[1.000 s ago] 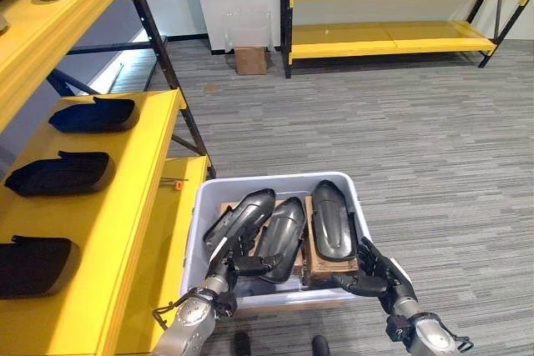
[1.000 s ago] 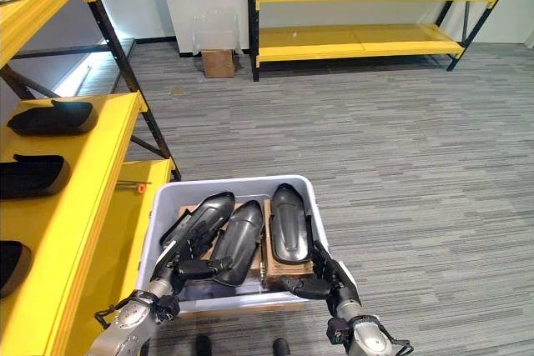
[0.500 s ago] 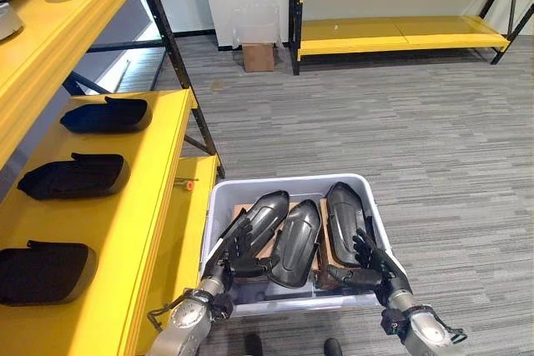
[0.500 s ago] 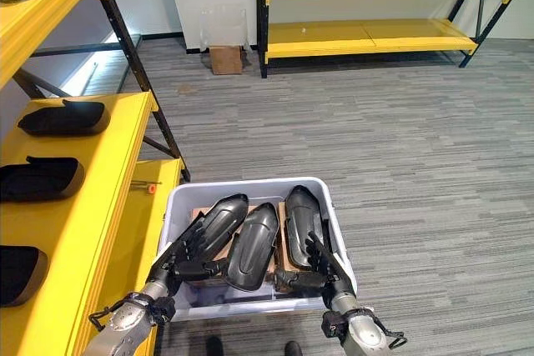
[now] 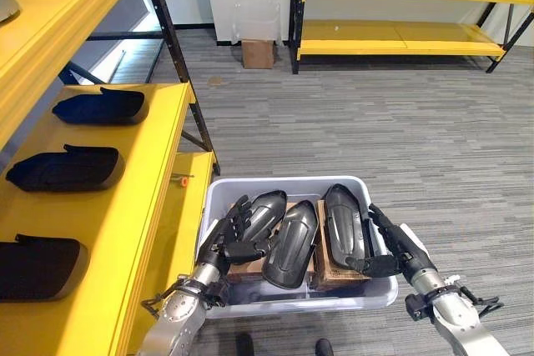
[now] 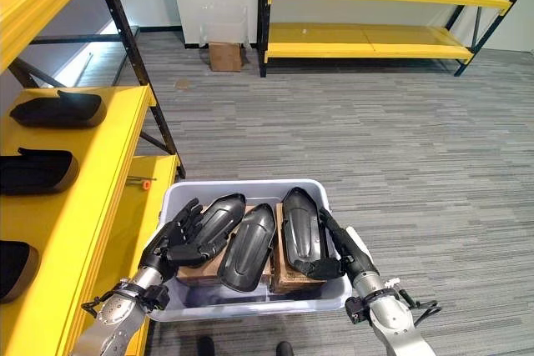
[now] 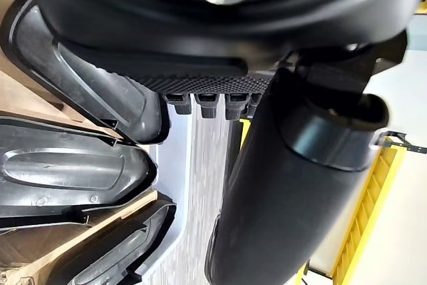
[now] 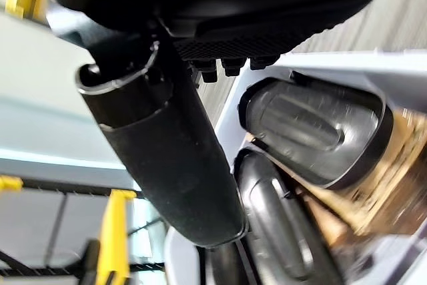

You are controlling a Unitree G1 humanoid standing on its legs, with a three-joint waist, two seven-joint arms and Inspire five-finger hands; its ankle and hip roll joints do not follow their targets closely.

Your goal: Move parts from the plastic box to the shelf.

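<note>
Both hands have risen from the near rim to flank the parts. The left hand (image 5: 236, 233) spreads above the left part (image 5: 265, 211); the right hand (image 5: 390, 246) lies open beside the right part (image 5: 342, 223), in the plastic box (image 5: 275, 187). Close evenly around one part before lifting it toward the shelf (image 5: 142, 198).

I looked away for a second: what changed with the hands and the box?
Both hands rose from the plastic box's near edge. The left hand now hovers, fingers spread, by the leftmost part; the right hand has slid along the rightmost part's outer side. All three parts stay boxed.
</note>
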